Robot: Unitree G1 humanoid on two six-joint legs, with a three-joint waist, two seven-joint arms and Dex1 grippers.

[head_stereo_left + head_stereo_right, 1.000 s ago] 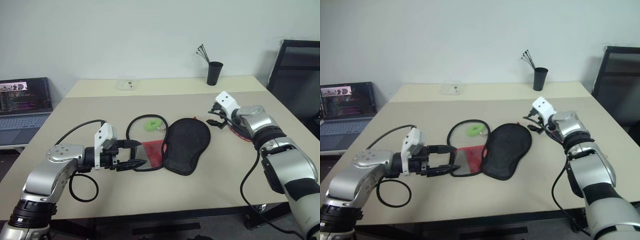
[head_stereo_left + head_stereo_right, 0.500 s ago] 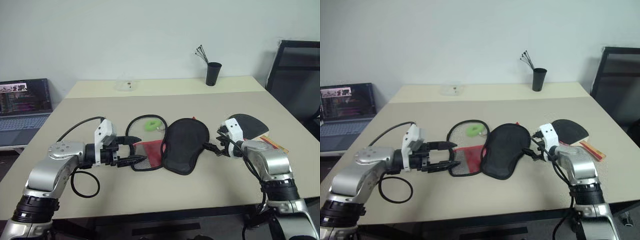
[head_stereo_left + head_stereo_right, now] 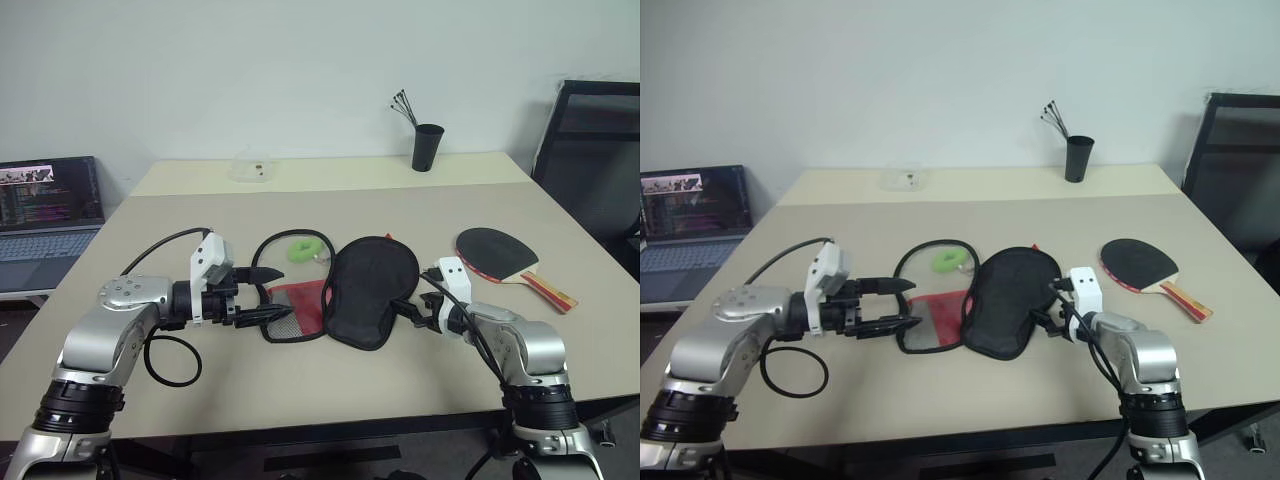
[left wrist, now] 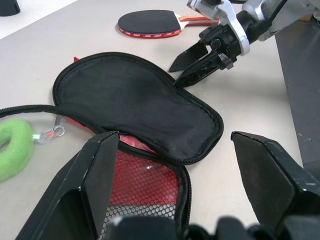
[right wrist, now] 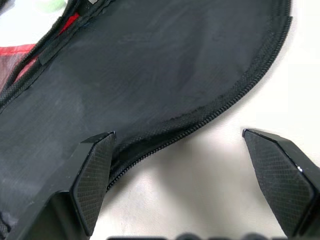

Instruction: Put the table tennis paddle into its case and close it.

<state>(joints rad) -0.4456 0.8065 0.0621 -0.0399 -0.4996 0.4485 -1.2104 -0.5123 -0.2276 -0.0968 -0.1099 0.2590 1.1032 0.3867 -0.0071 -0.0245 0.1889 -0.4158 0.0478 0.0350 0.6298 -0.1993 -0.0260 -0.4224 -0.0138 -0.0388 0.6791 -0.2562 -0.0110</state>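
Both head views look forward and down over the whole table (image 3: 300, 400) from its near edge. The left wrist view sits low and close, facing across the open case (image 4: 135, 107) toward the far-right corner. The right wrist view hovers nearest, sharing that case (image 5: 150, 75).

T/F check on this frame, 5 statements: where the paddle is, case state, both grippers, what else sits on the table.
1. The table tennis paddle lies on the table, outside the case. True.
2. The right gripper holds the paddle. False: it is open and empty at the case's black edge, and the paddle lies apart on the table.
3. The case is zipped shut. False: it lies open, black flap to one side, red mesh half showing.
4. The left gripper is open, at the red mesh side of the case. True.
5. The black cup stands next to the paddle. False: it stands at the table's far edge.
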